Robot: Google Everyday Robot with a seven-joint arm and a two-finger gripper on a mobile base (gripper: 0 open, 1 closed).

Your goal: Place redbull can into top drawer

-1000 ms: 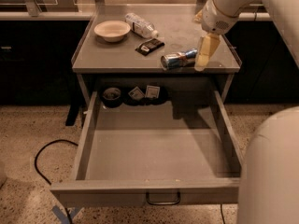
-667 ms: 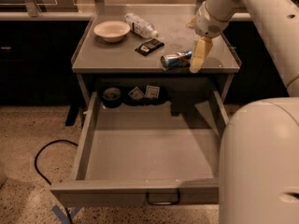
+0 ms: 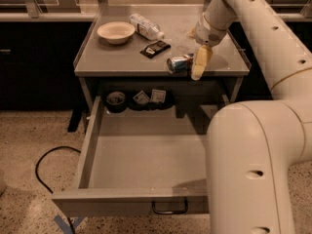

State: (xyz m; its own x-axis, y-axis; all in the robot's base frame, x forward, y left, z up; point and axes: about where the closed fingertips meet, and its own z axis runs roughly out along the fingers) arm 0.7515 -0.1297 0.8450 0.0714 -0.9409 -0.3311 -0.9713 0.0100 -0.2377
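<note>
The gripper point(image 3: 201, 62) is hovering right beside the toppled can point(image 3: 179, 63), its jaws still wide open, so pick-up is pending before lowering into the drawer point(image 3: 146, 155) below.

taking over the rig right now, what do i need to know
Gripper: low over the front right of the table top, at the right end of the redbull can. It is open and holds nothing yet.
Redbull can: lying on its side on the table top, near the front edge.
Top drawer: pulled open, with small items at its back and the rest of its floor bare.
Done: the drawer is open and the gripper is at the can.
Left: secure the can, lift it, bring it over the drawer, set it inside, release.
</note>
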